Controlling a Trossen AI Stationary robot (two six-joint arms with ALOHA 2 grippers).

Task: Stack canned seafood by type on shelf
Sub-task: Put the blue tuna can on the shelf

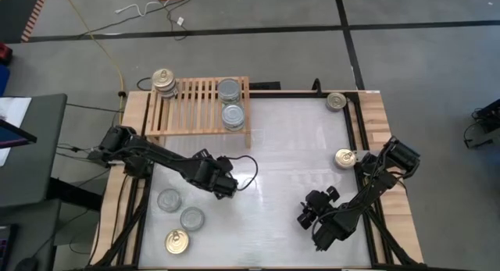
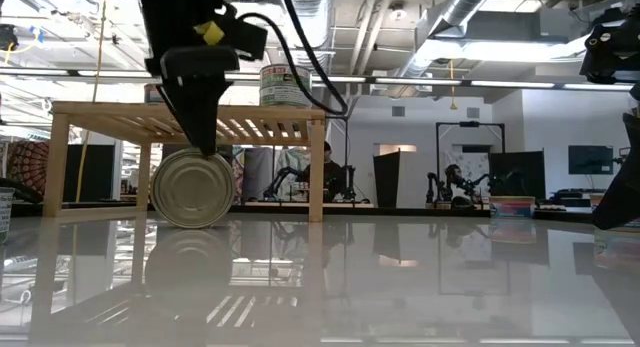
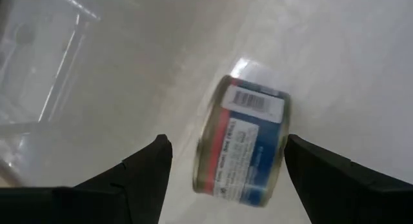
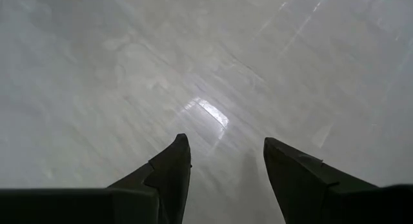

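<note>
White glossy tabletop (image 1: 289, 154); grey floor around, workshop behind. Left gripper (image 3: 222, 166) jaws apart, tipped can (image 3: 242, 146) between them, red-blue label, barcode, text unreadable. Right gripper (image 4: 226, 162) jaws apart, empty. Shelf (image 1: 199, 107) at far left held cans.

Two black jointed arms (image 1: 168, 163), looping black cable, yellow tag.

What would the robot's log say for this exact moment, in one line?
left gripper: open, straddling a tipped can on the table | right gripper: open, empty, over bare table | shelf: cans on both ends
</note>
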